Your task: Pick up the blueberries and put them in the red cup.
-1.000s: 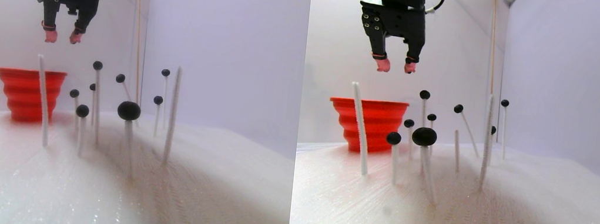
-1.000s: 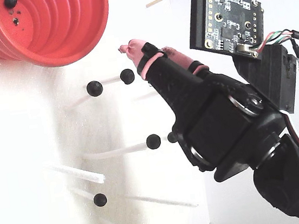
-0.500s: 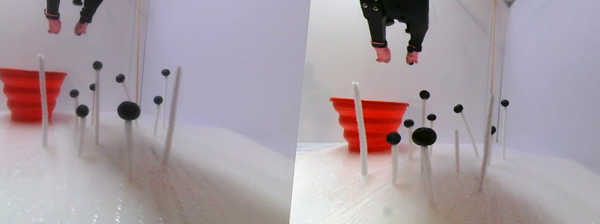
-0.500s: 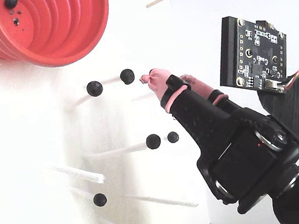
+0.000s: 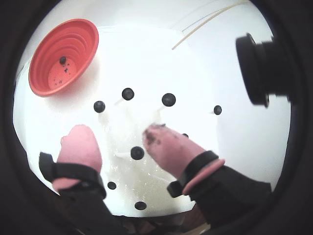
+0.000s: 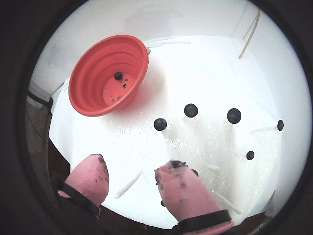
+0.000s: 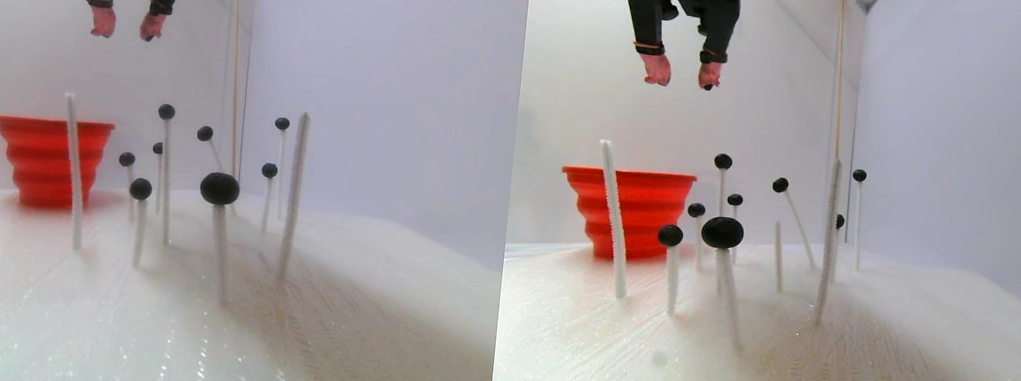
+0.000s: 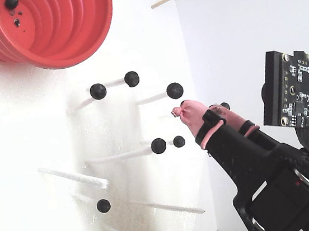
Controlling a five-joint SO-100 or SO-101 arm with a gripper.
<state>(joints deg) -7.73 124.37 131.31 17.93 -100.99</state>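
Note:
The red cup (image 8: 48, 27) stands at the top left of the fixed view, ribbed, with one blueberry (image 8: 11, 2) lying inside it. That one also shows in both wrist views, as the blueberry (image 6: 118, 75) in the red cup (image 6: 90, 81) and the blueberry (image 5: 62, 59) in the red cup (image 5: 73, 39). Several more blueberries (image 8: 131, 79) sit on top of thin white sticks on the white foam. My gripper (image 7: 126, 26) hangs high above them, right of the red cup (image 7: 49, 161). Its pink fingertips are apart and empty. In a wrist view one blueberry (image 5: 137, 153) shows far below, between the fingers of the gripper (image 5: 116, 132).
Two bare white sticks (image 7: 74, 169) stand among the stalks, one in front of the cup. A thin wooden rod (image 7: 233, 43) runs up the corner of the white walls behind. A camera board (image 8: 292, 90) rides beside the gripper (image 8: 179, 111).
The gripper has risen higher and drifted away from the cup, toward the stalks to its right in the stereo view. It stays open and empty.

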